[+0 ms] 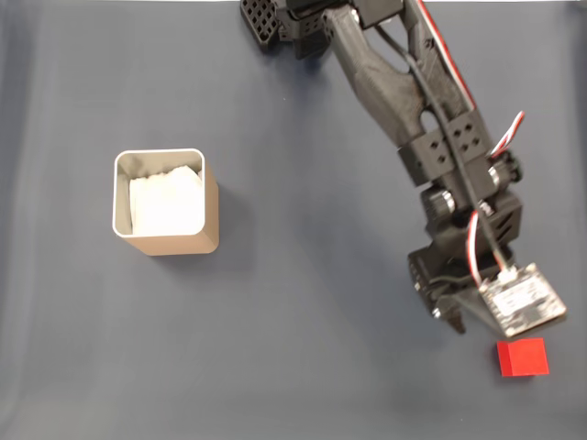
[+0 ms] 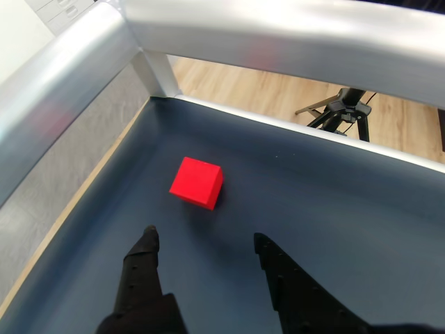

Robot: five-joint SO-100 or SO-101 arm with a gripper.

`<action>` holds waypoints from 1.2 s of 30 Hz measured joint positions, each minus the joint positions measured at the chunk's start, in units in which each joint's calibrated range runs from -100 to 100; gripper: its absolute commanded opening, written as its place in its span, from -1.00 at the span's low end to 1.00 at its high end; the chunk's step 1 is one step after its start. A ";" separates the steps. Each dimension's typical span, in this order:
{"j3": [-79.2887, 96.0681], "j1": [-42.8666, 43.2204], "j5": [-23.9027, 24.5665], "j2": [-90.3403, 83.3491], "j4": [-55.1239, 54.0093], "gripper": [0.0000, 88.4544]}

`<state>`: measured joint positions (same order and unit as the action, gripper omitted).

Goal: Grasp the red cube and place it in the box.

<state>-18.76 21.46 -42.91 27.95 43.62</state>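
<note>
End effector (image 2: 203, 236): two black fingers spread apart with nothing between them, seen in the wrist view rising from the bottom edge, the left finger (image 2: 142, 271) smooth and the right finger (image 2: 292, 285) toothed along its inner edge. Red cube (image 2: 197, 182) lies on the dark blue table (image 2: 334, 209) just ahead of the fingertips, slightly left of the gap's centre line and not touching either finger. It sits flat on one face, turned so that a vertical edge faces the lower right of that view; being a cube, it has no long axis. The wrist view also shows a silver metal rail (image 2: 264, 35) framing the table, wooden flooring beyond it and a black tripod (image 2: 344, 115), none of which appear in the fixed view. The fixed view, looking down, shows the black arm (image 1: 404, 82) entering from the top edge and reaching down the right side, with the end effector (image 1: 459, 321) low on the right; the fingers are largely hidden under the wrist from this angle. The cube (image 1: 522, 357) rests just below it, near the lower right corner. The box (image 1: 165, 203) stands upright on the left, well apart from cube and arm, its white lining visible.
</note>
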 measured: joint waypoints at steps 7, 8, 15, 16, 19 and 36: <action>-3.10 0.08 -0.05 3.74 -2.03 -0.20; -3.46 0.15 -0.05 4.19 -2.27 -0.20; -6.74 -0.30 -0.05 8.11 -4.87 -0.19; -6.92 -0.23 -0.05 8.47 -5.44 -0.18; -8.47 -0.08 -0.05 9.45 -6.34 -0.18; -10.66 1.58 -1.56 13.73 -9.10 -0.18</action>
<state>-29.42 23.04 -44.47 41.69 34.52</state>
